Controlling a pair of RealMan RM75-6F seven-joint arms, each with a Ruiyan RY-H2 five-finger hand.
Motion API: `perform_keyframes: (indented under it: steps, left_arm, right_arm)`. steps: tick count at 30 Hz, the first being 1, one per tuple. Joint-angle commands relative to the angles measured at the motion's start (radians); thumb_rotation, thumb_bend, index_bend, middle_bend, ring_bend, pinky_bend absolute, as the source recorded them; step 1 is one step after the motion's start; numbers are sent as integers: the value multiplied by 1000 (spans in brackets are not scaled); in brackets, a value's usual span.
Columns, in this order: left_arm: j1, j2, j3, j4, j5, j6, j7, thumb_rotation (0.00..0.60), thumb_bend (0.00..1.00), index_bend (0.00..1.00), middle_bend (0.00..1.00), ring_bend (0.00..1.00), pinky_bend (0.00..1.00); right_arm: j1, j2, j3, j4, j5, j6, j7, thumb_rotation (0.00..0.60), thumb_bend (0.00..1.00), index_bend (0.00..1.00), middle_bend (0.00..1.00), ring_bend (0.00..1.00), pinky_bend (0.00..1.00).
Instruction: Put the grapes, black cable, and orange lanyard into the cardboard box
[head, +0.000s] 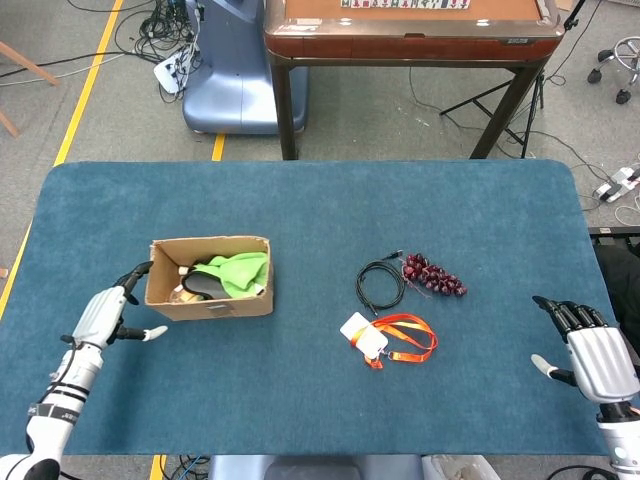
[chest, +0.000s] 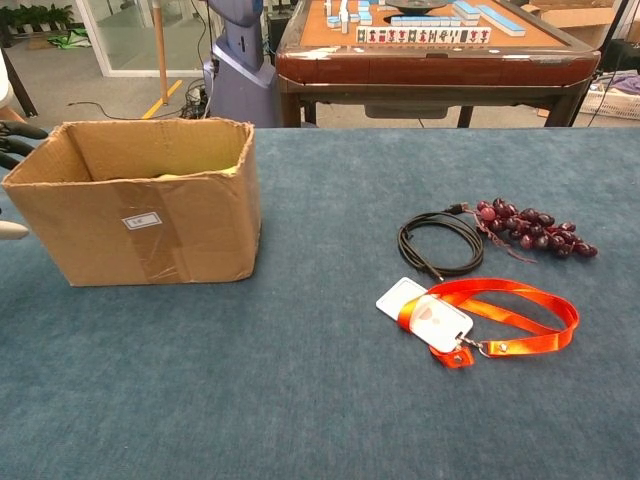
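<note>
Fingers (head: 138, 272) of the left hand (head: 103, 315) press spread against the brown cardboard box (head: 210, 291), gripping nothing. Off to their right lie the coiled black cable (head: 381, 284), dark red grapes (head: 432, 274) and orange lanyard (head: 399, 339) on blue cloth. The right hand (head: 593, 359) hovers apart, fingers splayed, empty.

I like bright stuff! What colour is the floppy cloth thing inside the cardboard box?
Bright green. The cloth in the cardboard box shows best in the head view.
</note>
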Motion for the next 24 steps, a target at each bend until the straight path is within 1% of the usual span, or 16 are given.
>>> perform_keyframes:
  steps: [1,7,11,17,24]
  left_arm:
    - [-24,-5,-4,-36,-16,-4,46,600,0,73,132,138,356]
    - [-54,-17,-7,-83,-35,-5,113,600,0,74,132,140,356]
    - [-86,-33,-2,-128,-47,-21,168,600,0,75,132,141,356]
    - [-134,-63,1,-164,-76,-43,244,600,0,76,132,142,356]
    - [-180,-78,-19,-199,-120,-65,259,600,0,78,132,146,356]
  right_arm:
    - [-1,1,-1,0,-2,2,3,600,0,201,298,247,303]
    - [-5,7,-2,-1,-8,13,17,600,0,201,298,247,303]
    - [-14,16,-1,-5,-9,28,29,600,0,201,298,246,303]
    - [-25,24,1,-14,-7,44,40,600,0,201,299,247,303]
    - [-34,39,0,-22,-1,50,49,600,0,217,301,246,303]
